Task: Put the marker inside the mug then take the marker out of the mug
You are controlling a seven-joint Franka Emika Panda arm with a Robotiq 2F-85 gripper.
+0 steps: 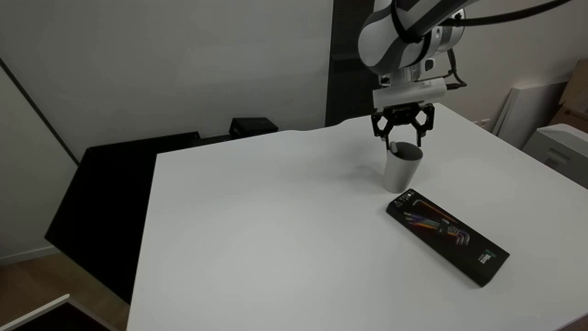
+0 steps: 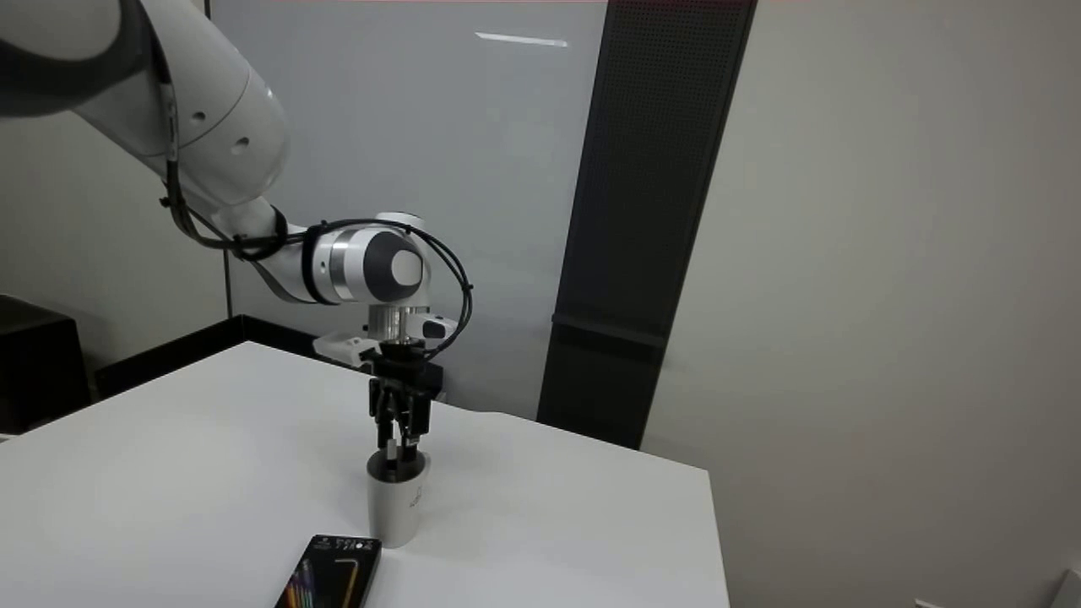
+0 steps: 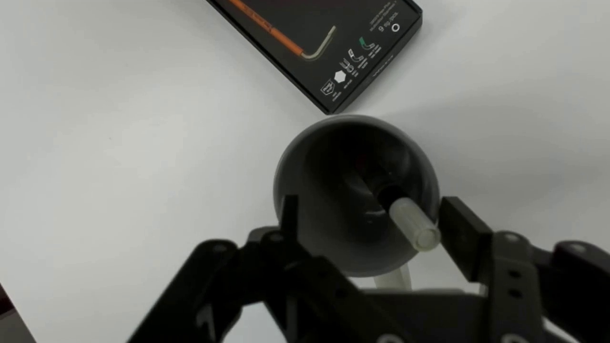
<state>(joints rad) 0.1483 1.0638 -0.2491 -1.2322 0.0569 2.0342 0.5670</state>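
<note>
While your hand (image 1: 404,141) hangs pointing down right over the grey mug (image 1: 400,177), its fingers (image 3: 462,238) are spread well apart, with a wide gap between them. Your marker (image 3: 411,221) is inside the mug, leaning over, with the dark part going down into the shadowy interior and the pale end up at the rim. In the wrist view you can see that pale end just beside one finger, though you can't really tell if the two are touching. Same deal with those fingers and the mug: super close at the rim, contact too hard to call.

Your mug is standing upright on the white counter (image 1: 266,230). Just beside its base you've got the flat black case (image 1: 448,236) lying at an angle, coloured hex keys printed on top, little white icons at the end nearest the mug. Back behind the counter, in both exterior views, you'll spot a tall dark panel (image 2: 654,186) against the pale wall (image 2: 887,253), and your white and grey arm (image 2: 203,110) has black cables (image 2: 173,181) strapped along it.
</note>
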